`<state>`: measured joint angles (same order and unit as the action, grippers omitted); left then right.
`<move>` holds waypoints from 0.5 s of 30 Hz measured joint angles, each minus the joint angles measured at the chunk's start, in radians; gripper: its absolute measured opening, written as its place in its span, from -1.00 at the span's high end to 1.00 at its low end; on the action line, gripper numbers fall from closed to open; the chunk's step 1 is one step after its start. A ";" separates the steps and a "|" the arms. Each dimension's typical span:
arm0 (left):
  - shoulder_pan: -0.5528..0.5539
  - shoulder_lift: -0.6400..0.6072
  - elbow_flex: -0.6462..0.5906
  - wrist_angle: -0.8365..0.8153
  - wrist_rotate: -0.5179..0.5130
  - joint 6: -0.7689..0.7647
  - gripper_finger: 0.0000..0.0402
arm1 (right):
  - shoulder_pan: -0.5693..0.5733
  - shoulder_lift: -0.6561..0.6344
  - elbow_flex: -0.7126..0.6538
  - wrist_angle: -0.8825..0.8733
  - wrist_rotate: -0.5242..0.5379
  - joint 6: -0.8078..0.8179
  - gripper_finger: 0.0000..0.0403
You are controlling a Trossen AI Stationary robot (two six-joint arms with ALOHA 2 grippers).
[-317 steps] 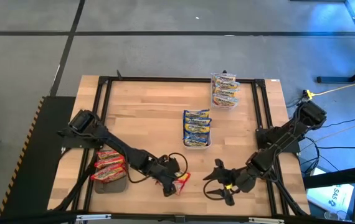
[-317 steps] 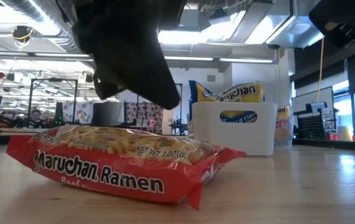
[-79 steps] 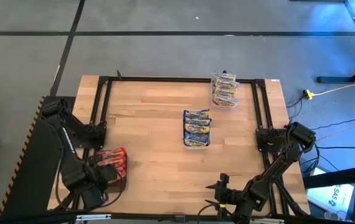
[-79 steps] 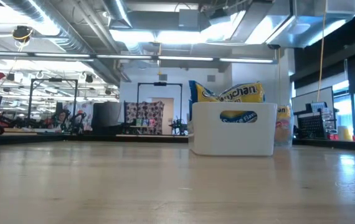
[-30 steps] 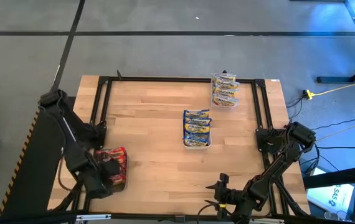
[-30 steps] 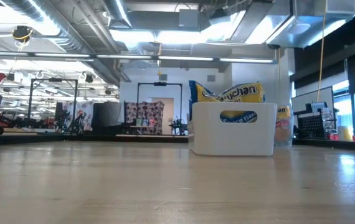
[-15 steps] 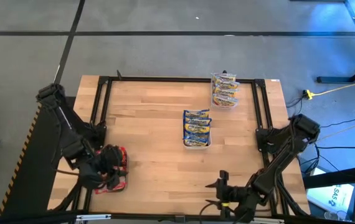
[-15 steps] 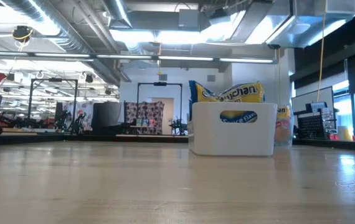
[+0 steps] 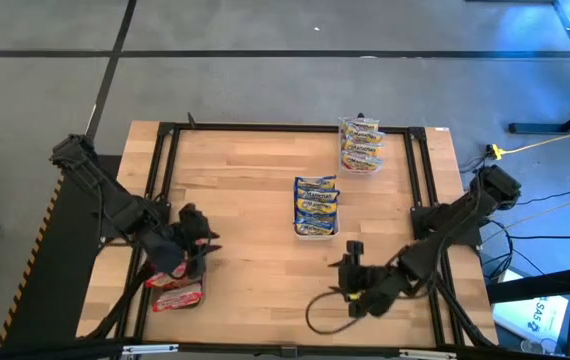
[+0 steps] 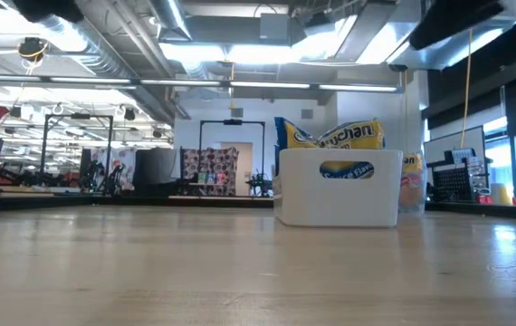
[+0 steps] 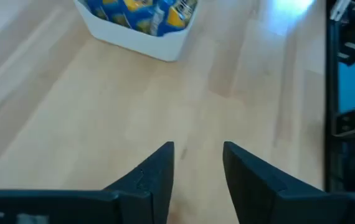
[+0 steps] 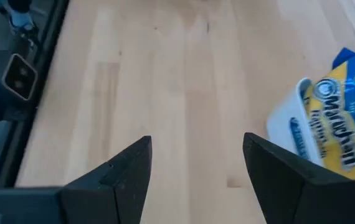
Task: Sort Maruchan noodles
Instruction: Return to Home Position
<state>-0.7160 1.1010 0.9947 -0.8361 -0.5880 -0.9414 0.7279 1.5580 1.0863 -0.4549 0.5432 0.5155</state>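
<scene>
The Maruchan noodles stand sorted in three places. Blue-bordered packets (image 9: pixel 316 205) stand on edge in a white tray (image 10: pixel 339 201) at mid-table. Orange-bordered packets (image 9: pixel 361 144) fill a clear tub at the far right. Red packets (image 9: pixel 176 291) lie at the near left. My left gripper (image 9: pixel 203 238) (image 11: pixel 197 149) hovers open and empty just beyond the red packets. My right gripper (image 9: pixel 348 272) (image 12: pixel 196 146) hangs open and empty above bare wood, on the near side of the white tray.
A black metal frame (image 9: pixel 165 150) runs along the table's left, far and right sides. Bare wood (image 9: pixel 255 260) lies between the two grippers and across the near half. A cable loop (image 9: pixel 315 318) hangs below my right arm.
My left gripper has risen from over the red packets and swung toward the table's far side and left edge, leaving the packets where they lay. My right gripper has moved slightly toward the white tray.
</scene>
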 joint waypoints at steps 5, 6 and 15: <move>0.074 -0.025 -0.079 0.130 0.027 0.141 0.49 | -0.094 -0.037 -0.019 -0.017 -0.105 -0.092 -0.15; 0.088 -0.031 -0.105 0.172 0.042 0.173 0.53 | -0.114 -0.046 -0.033 -0.008 -0.122 -0.112 -0.15; 0.270 -0.098 -0.355 0.707 0.285 0.539 0.86 | -0.279 -0.204 -0.219 0.145 -0.318 -0.257 0.39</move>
<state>-0.4462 1.0033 0.6394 -0.1294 -0.3033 -0.4027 0.4484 1.3545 0.8668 -0.3095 0.2253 0.2582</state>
